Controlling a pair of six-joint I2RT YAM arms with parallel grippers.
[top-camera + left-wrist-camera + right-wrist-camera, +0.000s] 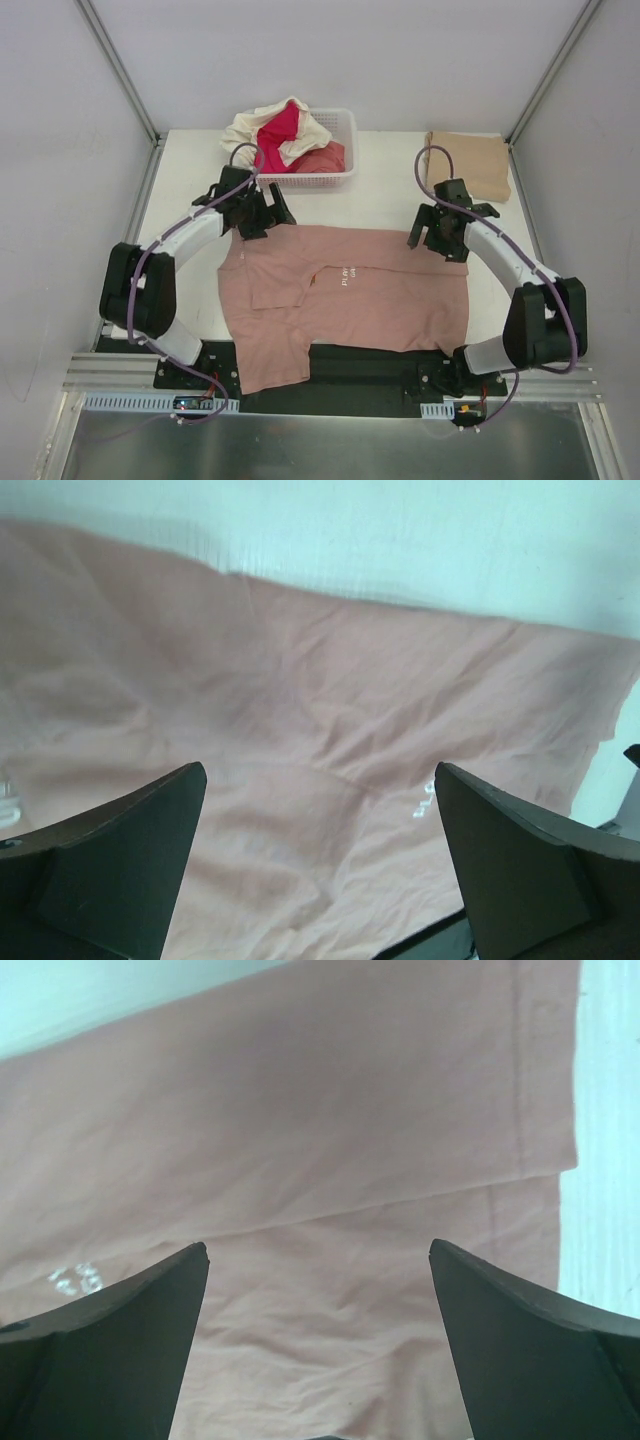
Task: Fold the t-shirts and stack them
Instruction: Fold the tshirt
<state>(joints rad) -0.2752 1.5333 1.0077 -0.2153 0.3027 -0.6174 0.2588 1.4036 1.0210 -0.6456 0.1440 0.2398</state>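
Observation:
A dusty-pink t-shirt (350,295) lies spread flat across the table's middle, small white print on its chest, one part hanging over the near edge. My left gripper (262,215) hovers open over its far left corner; in the left wrist view only pink cloth (300,730) lies beneath the spread fingers (120,860). My right gripper (440,235) hovers open over the far right corner, and the shirt's folded hem (400,1190) shows under it, with nothing held. A tan t-shirt (470,160) lies folded at the back right. Cream, magenta and coral t-shirts (285,135) are heaped in the basket.
The white lattice basket (340,172) stands at the back centre, close behind the left gripper. Bare white tabletop (380,200) shows between basket and pink shirt. Grey walls and metal posts close in the table on three sides.

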